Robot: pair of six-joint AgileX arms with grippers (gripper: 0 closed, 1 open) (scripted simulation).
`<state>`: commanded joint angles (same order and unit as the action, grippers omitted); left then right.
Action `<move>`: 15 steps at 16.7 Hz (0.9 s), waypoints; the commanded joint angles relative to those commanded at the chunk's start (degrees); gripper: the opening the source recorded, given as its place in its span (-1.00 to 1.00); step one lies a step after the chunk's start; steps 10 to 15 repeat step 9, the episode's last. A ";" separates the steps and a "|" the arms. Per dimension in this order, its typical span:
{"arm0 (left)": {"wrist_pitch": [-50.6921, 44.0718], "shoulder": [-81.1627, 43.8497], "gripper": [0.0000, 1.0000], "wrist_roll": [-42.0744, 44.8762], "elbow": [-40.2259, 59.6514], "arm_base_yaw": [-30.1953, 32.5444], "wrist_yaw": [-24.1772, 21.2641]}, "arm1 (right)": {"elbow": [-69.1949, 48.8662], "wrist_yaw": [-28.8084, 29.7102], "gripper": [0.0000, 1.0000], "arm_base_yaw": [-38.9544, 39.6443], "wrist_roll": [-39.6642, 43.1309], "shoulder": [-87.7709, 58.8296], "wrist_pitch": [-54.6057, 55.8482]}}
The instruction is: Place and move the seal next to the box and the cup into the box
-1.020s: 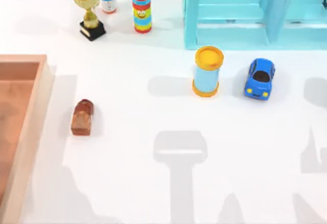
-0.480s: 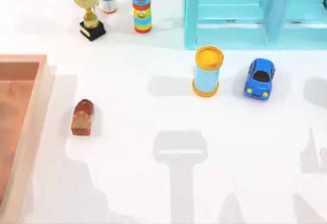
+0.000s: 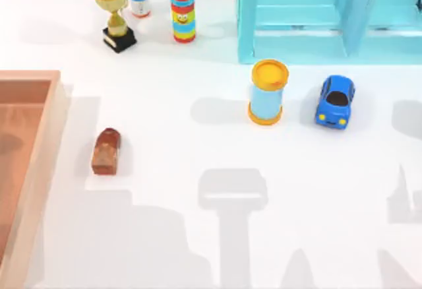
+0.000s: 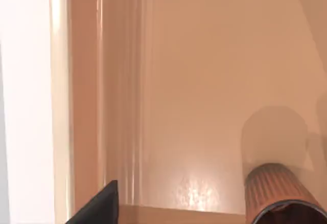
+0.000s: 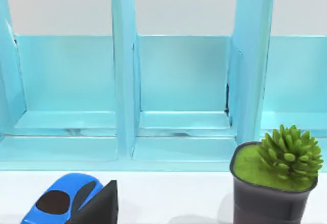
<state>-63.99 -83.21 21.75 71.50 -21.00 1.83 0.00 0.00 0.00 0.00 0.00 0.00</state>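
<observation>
On the white table (image 3: pixel 198 157) I see the box (image 3: pixel 41 163) at the left edge, its orange-brown floor under my left wrist camera. The seal (image 3: pixel 106 151) lies on the table just beside the box's right rim. My left pincer (image 4: pixel 204 223) hangs above the box floor with the ribbed cup (image 4: pixel 278 193); I cannot tell if the fingers clamp it, nor the state of my right pincer (image 5: pixel 102 208) near the turquoise shelf (image 5: pixel 179 81).
</observation>
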 joint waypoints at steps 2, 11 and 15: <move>-5.37 0.41 1.00 0.17 0.74 0.07 -1.41 | 0.00 0.00 1.00 0.00 0.00 0.00 0.00; -16.64 1.52 1.00 0.94 -0.30 -0.32 -5.59 | 0.00 0.00 1.00 0.00 0.00 0.00 0.00; -16.64 1.52 1.00 0.94 -0.30 -0.32 -5.59 | 0.00 0.00 1.00 0.00 0.00 0.00 0.00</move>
